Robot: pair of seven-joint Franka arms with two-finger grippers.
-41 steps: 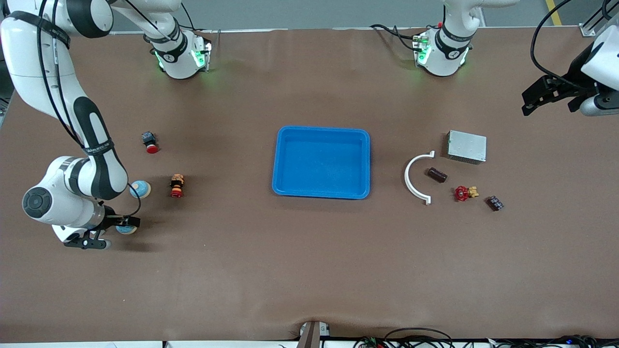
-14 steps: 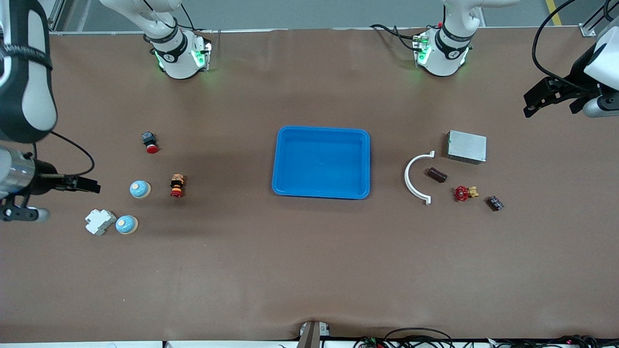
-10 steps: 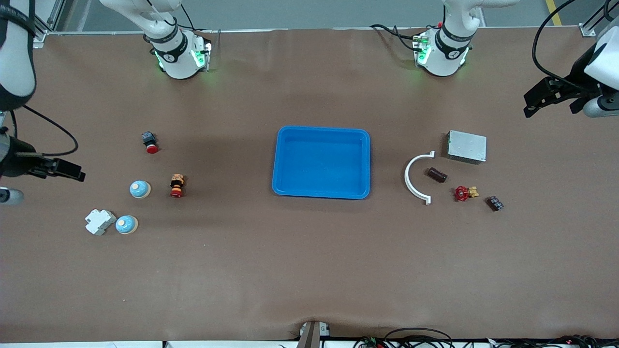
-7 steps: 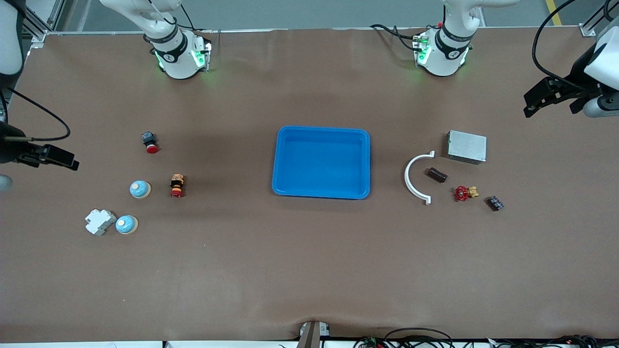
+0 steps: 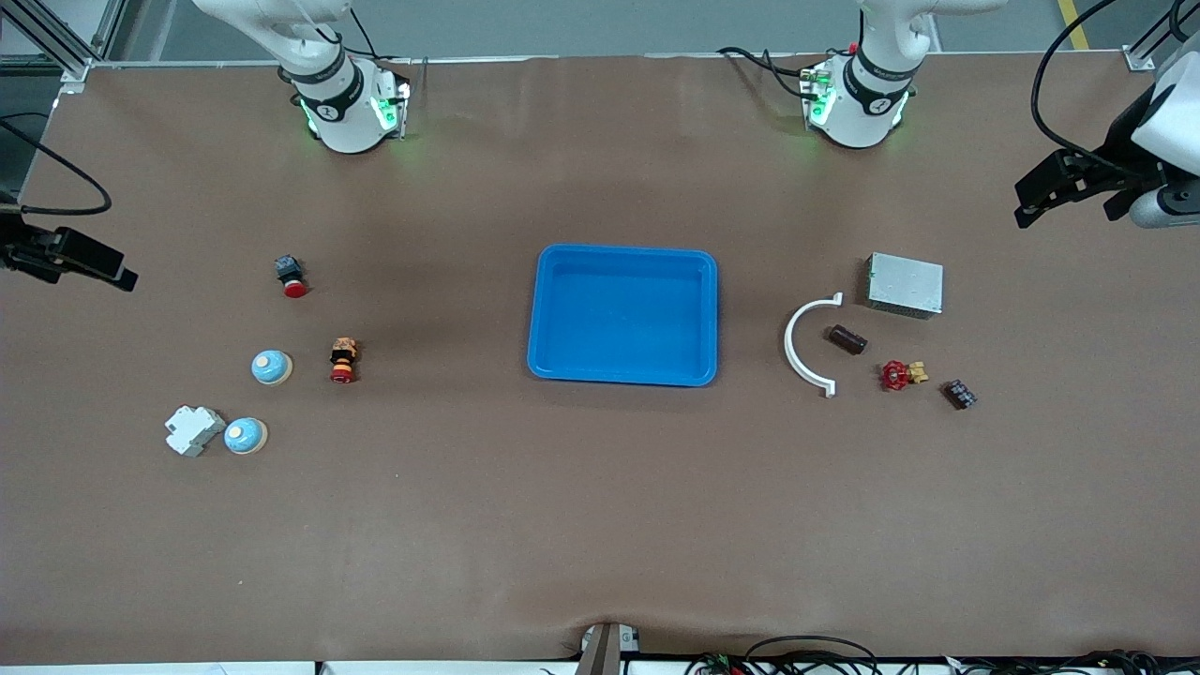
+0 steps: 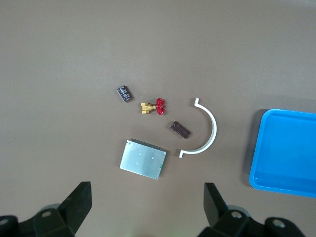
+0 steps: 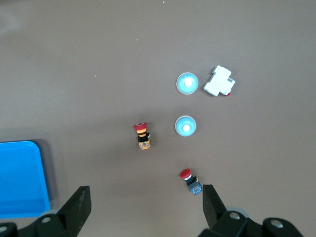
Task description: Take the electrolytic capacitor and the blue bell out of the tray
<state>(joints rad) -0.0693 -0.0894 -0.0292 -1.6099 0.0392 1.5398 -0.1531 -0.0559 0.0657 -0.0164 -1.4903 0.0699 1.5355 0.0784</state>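
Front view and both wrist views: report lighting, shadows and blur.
Front view: even overhead light, a soft darker patch on the table beside the tray, green glow at both bases, sharp throughout. Left wrist view: flat light, capacitor crisp. Right wrist view: slight glare on the bells' domes, no blur.

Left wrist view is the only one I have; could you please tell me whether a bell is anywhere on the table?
Observer: Yes, two blue bells stand toward the right arm's end. The nearer bell sits right beside a white breaker; the farther bell stands beside a red-capped button.
Operator: Thank you. Is the right gripper on either bell?
Observer: No. The right gripper hangs above that end of the table with its fingers open, holding nothing.
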